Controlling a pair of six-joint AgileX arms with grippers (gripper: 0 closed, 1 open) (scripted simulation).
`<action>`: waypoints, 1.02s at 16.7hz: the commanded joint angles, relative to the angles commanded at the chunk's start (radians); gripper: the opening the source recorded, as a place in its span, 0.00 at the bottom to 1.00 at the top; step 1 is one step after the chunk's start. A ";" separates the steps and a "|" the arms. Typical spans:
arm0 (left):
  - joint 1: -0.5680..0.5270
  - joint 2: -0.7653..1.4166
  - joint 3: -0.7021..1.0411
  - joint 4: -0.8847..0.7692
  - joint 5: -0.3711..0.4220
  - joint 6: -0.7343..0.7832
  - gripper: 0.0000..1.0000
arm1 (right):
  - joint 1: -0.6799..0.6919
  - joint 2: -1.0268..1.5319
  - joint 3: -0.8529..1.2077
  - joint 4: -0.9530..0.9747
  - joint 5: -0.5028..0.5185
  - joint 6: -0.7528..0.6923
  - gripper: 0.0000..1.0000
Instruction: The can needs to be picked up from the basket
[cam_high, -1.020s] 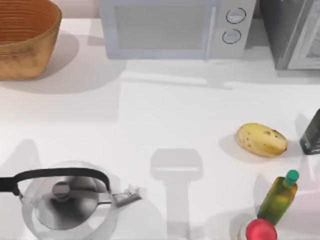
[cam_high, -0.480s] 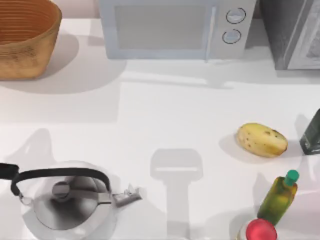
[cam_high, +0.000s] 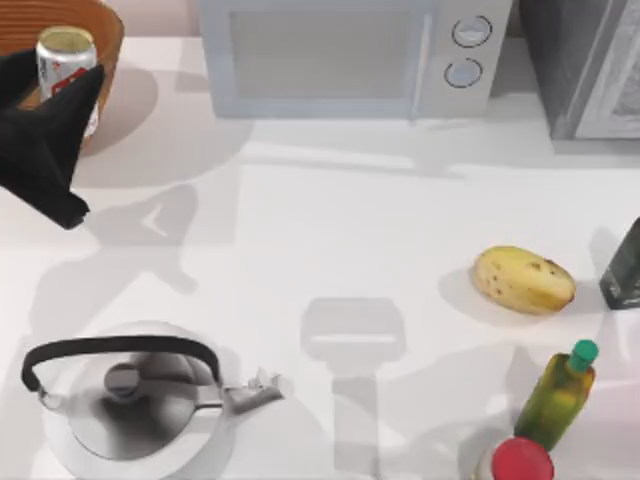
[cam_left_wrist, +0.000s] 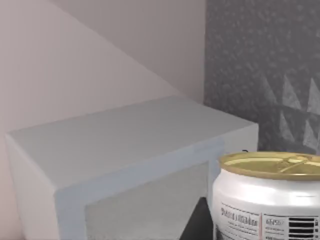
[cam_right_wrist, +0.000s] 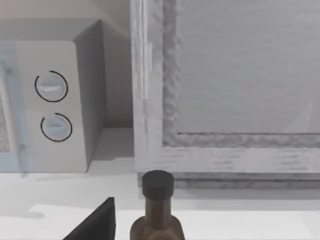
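The can (cam_high: 66, 60), white and red with a gold top, is held upright in my left gripper (cam_high: 58, 88) at the top view's far left corner. The black fingers (cam_high: 88, 85) are shut on its sides. It hangs over the wicker basket (cam_high: 108, 30), which is mostly hidden under the arm; I see only part of its orange-brown rim. In the left wrist view the can (cam_left_wrist: 270, 200) is close up and level with the top of the microwave (cam_left_wrist: 125, 160). My right arm is idle, and its wrist view faces the back right appliances.
A microwave (cam_high: 350, 55) and a grey appliance (cam_high: 590, 65) line the back. A kettle (cam_high: 130, 400) stands front left. On the right are a potato (cam_high: 524, 280), a yellow-green bottle (cam_high: 558, 392), a red-capped bottle (cam_high: 520, 462) and a dark bottle (cam_high: 625, 265) (cam_right_wrist: 157, 210).
My left arm has come into the top view at the far left, raised over the basket with the can in its grip. Nothing else moved.
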 joint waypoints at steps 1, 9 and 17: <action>-0.011 0.109 0.053 0.056 0.061 0.001 0.00 | 0.000 0.000 0.000 0.000 0.000 0.000 1.00; -0.101 1.029 0.448 0.508 0.505 0.018 0.00 | 0.000 0.000 0.000 0.000 0.000 0.000 1.00; -0.171 1.604 0.684 0.814 0.767 0.036 0.00 | 0.000 0.000 0.000 0.000 0.000 0.000 1.00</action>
